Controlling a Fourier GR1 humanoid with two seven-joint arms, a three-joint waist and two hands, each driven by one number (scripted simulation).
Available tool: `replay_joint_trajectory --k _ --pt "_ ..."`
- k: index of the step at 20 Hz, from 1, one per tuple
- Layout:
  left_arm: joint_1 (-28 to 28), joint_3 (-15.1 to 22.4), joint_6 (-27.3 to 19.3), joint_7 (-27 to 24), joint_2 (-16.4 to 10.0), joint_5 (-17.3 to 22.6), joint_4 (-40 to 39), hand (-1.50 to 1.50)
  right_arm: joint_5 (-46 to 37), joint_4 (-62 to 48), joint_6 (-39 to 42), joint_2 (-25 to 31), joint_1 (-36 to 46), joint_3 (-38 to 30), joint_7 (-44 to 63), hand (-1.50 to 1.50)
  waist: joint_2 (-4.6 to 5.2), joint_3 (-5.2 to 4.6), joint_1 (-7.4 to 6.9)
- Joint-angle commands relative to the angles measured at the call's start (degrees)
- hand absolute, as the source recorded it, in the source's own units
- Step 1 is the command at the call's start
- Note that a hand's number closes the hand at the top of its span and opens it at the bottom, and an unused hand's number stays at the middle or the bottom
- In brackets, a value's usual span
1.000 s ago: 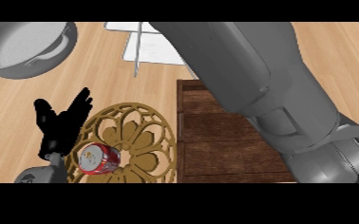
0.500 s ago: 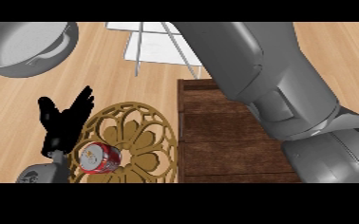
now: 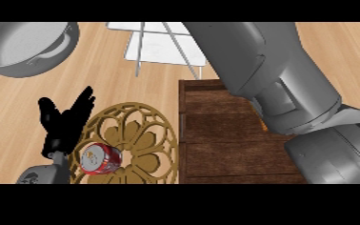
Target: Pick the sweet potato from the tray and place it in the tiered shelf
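The sweet potato [image 3: 264, 125], only an orange sliver on the tray [image 3: 218, 143] at 4 o'clock under the right forearm [image 3: 267, 76], whose hand is out of view, is probably stiff and rolls easily, so take its thick middle; the left hand [image 3: 65, 121] at 8 o'clock rests with fingers released

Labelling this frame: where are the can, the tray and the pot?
can [image 3: 100, 158], head view, its middle.
tray [image 3: 225, 150], head view, bare wooden floor.
pot [image 3: 28, 45], head view, grey inside.
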State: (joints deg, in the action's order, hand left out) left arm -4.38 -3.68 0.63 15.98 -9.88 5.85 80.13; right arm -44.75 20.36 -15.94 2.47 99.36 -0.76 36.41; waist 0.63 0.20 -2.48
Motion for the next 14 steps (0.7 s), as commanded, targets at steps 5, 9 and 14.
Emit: replay_joint_trajectory --k 5,9,14 --pt "-0.24 -0.04 0.33 2.50 0.05 0.10 -2.26 0.00 0.62 -3.13 -2.59 -0.14 3.20 -2.71 2.52 1.50 0.26 -0.33 -0.17" --pt "1.12 1.78 -0.38 2.50 2.48 -0.26 -0.82 0.00 3.11 -0.22 -8.88 0.55 3.76 -6.23 3.64 -1.50 0.04 -0.29 0.08" --pt "1.41 -0.31 0.85 4.65 -0.40 1.10 1.73 0.00 7.20 1.29 -15.76 1.63 -0.16 -11.10 -2.24 -1.50 0.23 -0.23 -0.56"
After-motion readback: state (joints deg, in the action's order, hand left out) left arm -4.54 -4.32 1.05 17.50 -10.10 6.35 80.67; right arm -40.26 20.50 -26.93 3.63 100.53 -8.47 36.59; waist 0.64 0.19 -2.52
